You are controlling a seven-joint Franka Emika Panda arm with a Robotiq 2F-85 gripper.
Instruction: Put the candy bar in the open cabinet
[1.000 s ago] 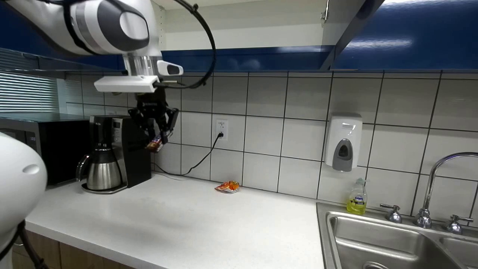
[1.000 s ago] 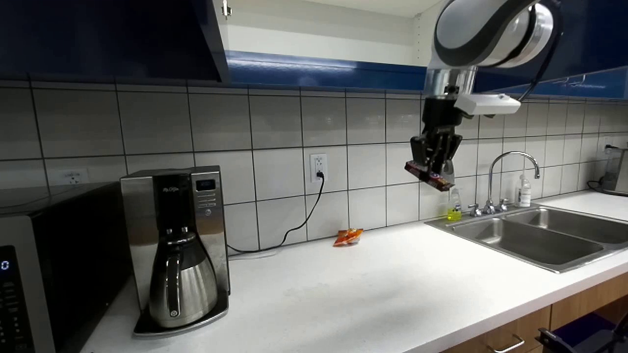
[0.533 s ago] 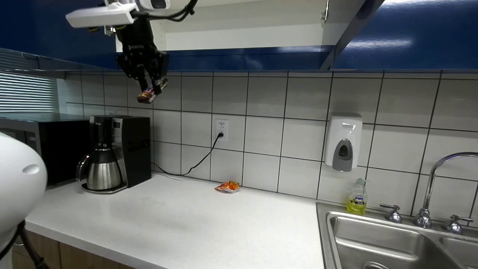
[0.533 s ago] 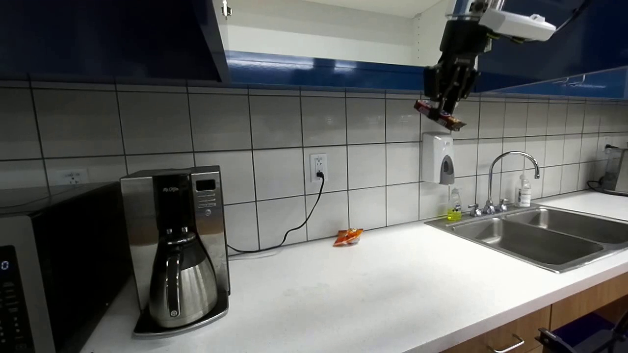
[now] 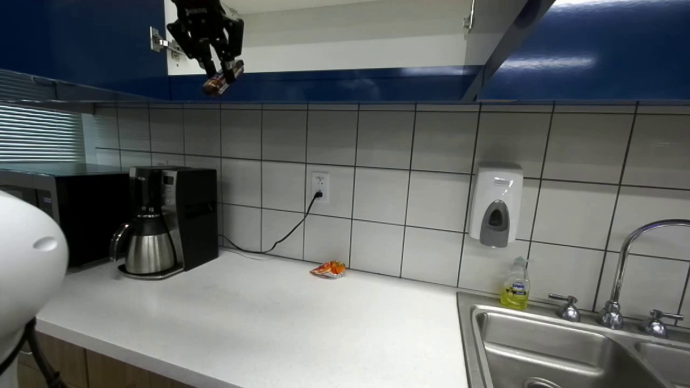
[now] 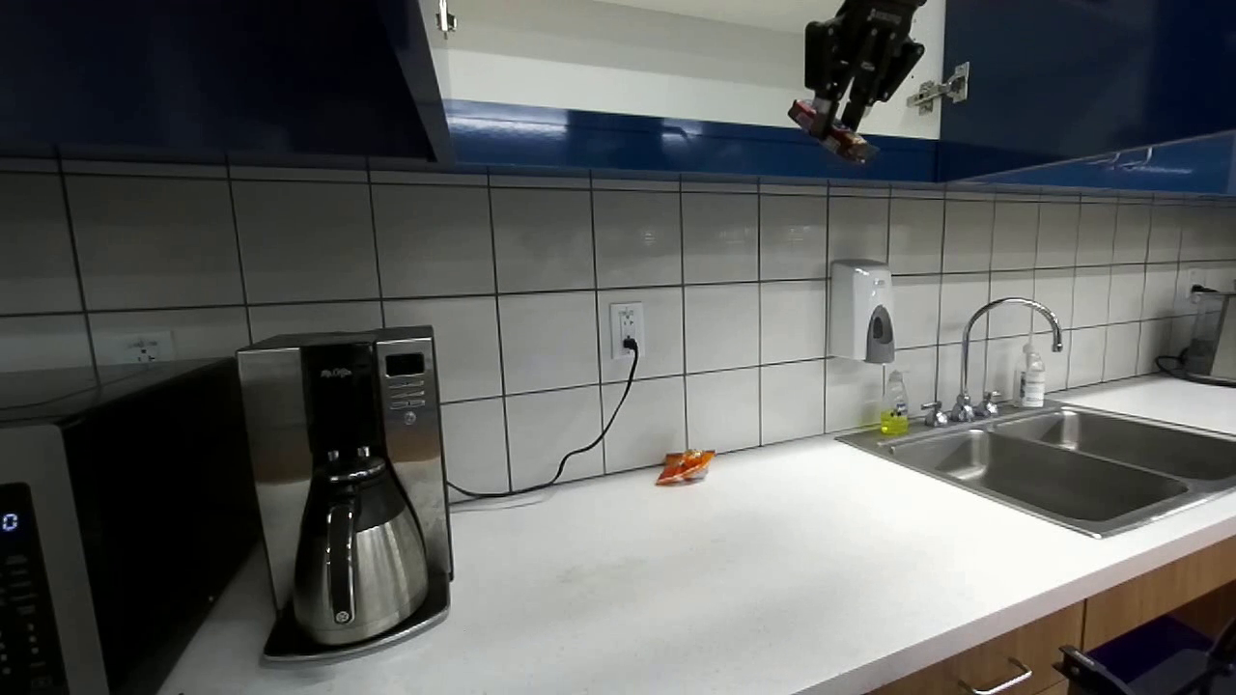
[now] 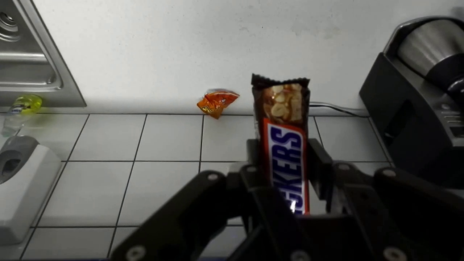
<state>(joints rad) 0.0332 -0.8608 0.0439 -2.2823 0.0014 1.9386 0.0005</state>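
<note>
The candy bar (image 7: 281, 137), a dark brown Snickers with a red-edged label, is pinched between the two fingers of my gripper (image 7: 285, 156) in the wrist view. Its lower end is hidden by the gripper. In both exterior views the candy bar (image 5: 216, 85) (image 6: 848, 145) hangs tilted from the gripper (image 5: 220, 69) (image 6: 838, 114), in front of the open cabinet's blue bottom edge. The open cabinet (image 5: 350, 51) (image 6: 618, 72) has a white interior and dark blue doors. The gripper overlaps one end of its opening; the exact depth between them cannot be told.
Cabinet doors (image 5: 593, 48) (image 6: 1072, 87) stand swung open on both sides, with a hinge (image 5: 159, 40) near the gripper. Below are an orange wrapper (image 5: 329, 269), a coffee maker (image 6: 343, 483), a microwave (image 6: 116, 521), a soap dispenser (image 5: 496, 205) and a sink (image 5: 539, 345).
My gripper has risen with the candy bar from below the cabinet, in front of the tiles, to the level of the cabinet's bottom edge. The grip on the bar is kept.
</note>
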